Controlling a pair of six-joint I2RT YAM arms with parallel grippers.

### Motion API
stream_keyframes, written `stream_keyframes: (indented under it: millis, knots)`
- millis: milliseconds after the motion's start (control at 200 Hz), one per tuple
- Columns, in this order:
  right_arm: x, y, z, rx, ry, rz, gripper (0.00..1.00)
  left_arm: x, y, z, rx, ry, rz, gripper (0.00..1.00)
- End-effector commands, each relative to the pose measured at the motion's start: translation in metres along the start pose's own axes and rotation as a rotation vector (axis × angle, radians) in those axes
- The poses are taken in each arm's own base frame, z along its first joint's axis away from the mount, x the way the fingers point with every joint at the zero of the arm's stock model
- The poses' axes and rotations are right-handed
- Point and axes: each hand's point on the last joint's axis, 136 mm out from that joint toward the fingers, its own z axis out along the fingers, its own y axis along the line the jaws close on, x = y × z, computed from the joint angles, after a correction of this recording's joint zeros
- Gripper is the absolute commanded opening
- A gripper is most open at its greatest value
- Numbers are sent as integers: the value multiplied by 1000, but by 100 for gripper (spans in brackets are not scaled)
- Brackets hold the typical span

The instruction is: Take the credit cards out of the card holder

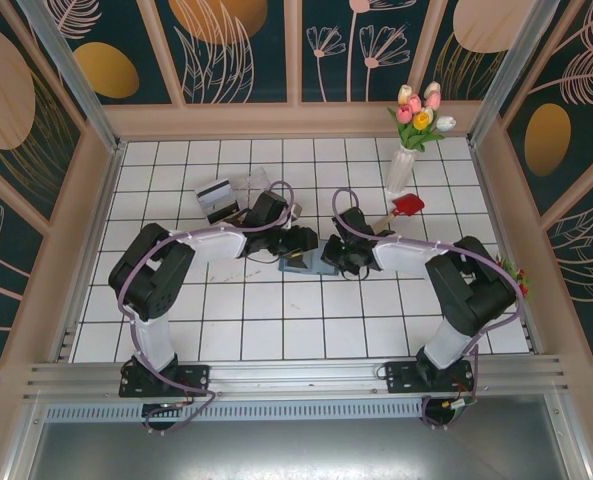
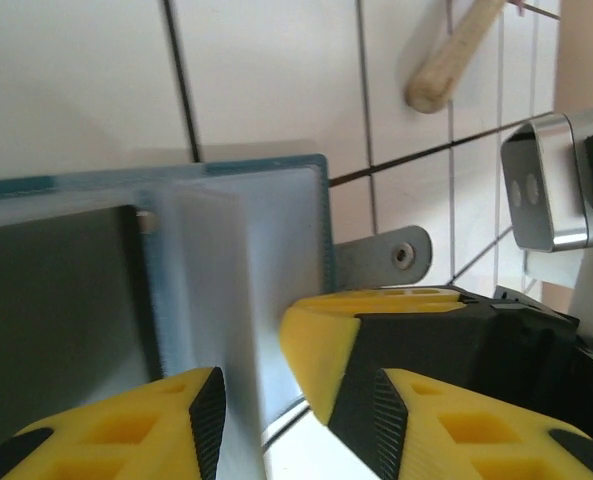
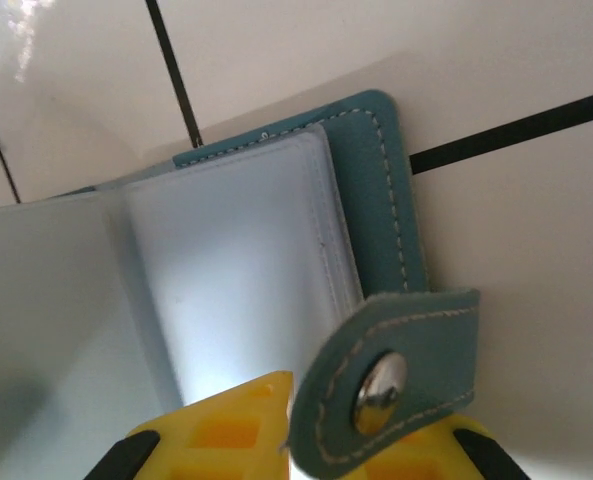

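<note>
The teal card holder (image 1: pixel 306 264) lies open on the tiles between both grippers. Its pale translucent sleeves (image 3: pixel 236 260) fan out from the stitched cover (image 3: pixel 386 190). My right gripper (image 3: pixel 356 435) is slightly open at the holder's edge, and the snap tab (image 3: pixel 386 385) sticks out between its yellow fingers. My left gripper (image 2: pixel 296 410) is open, its jaws astride one upright sleeve leaf (image 2: pixel 216 290) that lies near the left pad. One right finger (image 2: pixel 326 340) rests on the holder. Loose credit cards (image 1: pixel 216 199), white-grey with a dark stripe, lie at the back left.
A clear plastic box (image 1: pixel 253 183) stands by the loose cards. A white vase of tulips (image 1: pixel 401 165) is at the back right, with a red wooden-handled tool (image 1: pixel 406 206) below it. A small red-green item (image 1: pixel 517 270) sits at the right wall.
</note>
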Motion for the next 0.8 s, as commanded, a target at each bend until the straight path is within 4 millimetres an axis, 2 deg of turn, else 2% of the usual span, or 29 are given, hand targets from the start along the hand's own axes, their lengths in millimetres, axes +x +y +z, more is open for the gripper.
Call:
stream_keyframes:
  millis: [0,235,390,425,601,796]
  knots:
    - [-10,3,-19,-24,-77,3,16,4,-14,8,57,12,7,45]
    - [-24,-7,-48,-75,-169,121,20,-3,-26,8,106,-31,-8,45]
    - [-27,-6,-66,-96,-214,135,20,1,-23,19,107,-16,-15,45]
    - [-36,-10,-71,-98,-236,160,20,1,-23,21,105,-13,-13,44]
    - [-39,-1,-84,-148,-243,147,20,4,-7,34,47,-12,-14,44]
    - [-35,3,-80,-168,-220,111,20,0,18,46,-41,-43,-38,45]
